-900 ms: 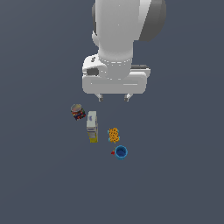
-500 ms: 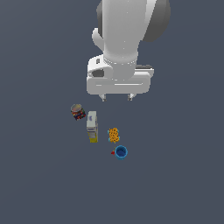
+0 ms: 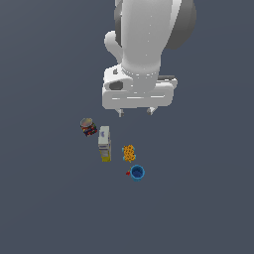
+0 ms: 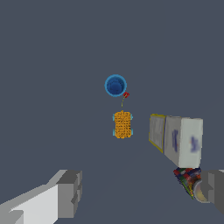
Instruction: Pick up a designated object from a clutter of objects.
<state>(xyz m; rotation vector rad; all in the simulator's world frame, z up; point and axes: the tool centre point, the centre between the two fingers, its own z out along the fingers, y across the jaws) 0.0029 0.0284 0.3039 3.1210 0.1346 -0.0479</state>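
Note:
The designated object, a small orange-and-yellow speckled lump [image 3: 129,153] [image 4: 123,124], lies on the dark floor in the clutter of objects. A tiny red mark [image 3: 128,173] [image 4: 126,94] sits between it and the round blue cup [image 3: 137,172] [image 4: 115,85]. My gripper [image 3: 135,112] [image 4: 142,192] hangs well above the lump, open, with nothing between its fingers [image 4: 70,192]. In the wrist view the lump sits ahead of the gap between the fingers.
A long white-and-yellow box [image 3: 104,143] [image 4: 176,139] lies beside the lump, towards the exterior view's left. A dark red-banded can [image 3: 88,127] [image 4: 190,181] stands past the box's end, close to one finger in the wrist view.
The arm has drifted slightly towards the exterior view's right. The objects on the floor have not moved, and the gripper stays open.

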